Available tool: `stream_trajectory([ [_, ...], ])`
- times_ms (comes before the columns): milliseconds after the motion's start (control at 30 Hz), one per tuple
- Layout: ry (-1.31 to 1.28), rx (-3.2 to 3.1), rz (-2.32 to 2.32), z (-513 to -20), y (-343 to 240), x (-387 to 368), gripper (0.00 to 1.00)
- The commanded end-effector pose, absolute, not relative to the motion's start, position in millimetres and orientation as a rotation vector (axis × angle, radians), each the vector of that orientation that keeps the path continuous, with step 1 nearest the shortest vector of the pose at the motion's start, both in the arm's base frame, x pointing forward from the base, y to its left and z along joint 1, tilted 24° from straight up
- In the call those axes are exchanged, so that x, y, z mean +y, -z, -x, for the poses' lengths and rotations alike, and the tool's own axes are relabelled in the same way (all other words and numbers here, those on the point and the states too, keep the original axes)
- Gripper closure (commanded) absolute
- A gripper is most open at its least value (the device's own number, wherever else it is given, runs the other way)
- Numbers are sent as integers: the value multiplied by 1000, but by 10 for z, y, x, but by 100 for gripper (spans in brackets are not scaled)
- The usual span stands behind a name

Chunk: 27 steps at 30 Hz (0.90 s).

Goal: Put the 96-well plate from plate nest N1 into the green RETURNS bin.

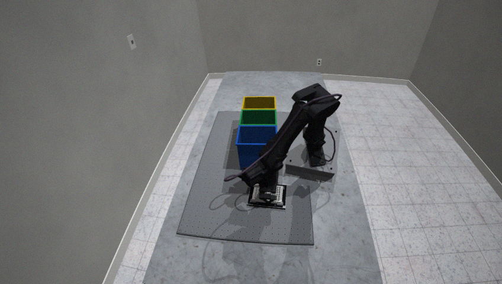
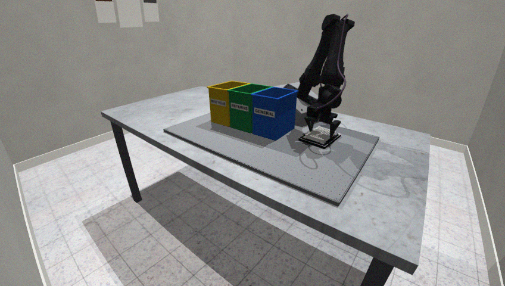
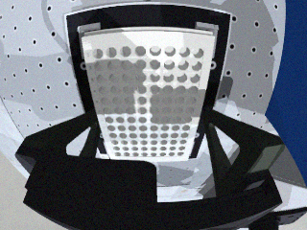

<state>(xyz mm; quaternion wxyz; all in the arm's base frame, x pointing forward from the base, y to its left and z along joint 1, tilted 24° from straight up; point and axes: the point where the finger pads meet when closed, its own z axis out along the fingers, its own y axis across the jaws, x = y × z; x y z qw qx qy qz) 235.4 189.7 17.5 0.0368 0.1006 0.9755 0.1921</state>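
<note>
The white 96-well plate (image 1: 279, 192) (image 2: 321, 133) (image 3: 144, 96) lies flat in its black nest N1 (image 1: 266, 205) (image 2: 313, 142) (image 3: 73, 43) on the perforated board. My gripper (image 1: 266, 195) (image 2: 321, 127) (image 3: 153, 113) is open and low over the plate, with one finger on each long side. The fingers are not closed on the plate. The green RETURNS bin (image 1: 258, 118) (image 2: 240, 114) stands upright between the yellow bin (image 1: 259, 102) (image 2: 218, 106) and the blue bin (image 1: 250, 149) (image 2: 273, 118) (image 3: 288, 72). The blue bin is the one nearest the nest.
The grey perforated board (image 1: 211, 210) (image 2: 283, 170) lies on the table (image 2: 389, 212). A low grey bar (image 1: 308, 172) lies by the arm's base, behind the nest. My arm reaches over beside the blue bin.
</note>
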Motion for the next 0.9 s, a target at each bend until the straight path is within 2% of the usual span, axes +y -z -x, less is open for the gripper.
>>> stream_trajectory([
  [0, -584, 2964, -337, -2409, -130, 1879, 0],
  [867, -588, 2958, -336, -2417, -151, 1882, 0],
])
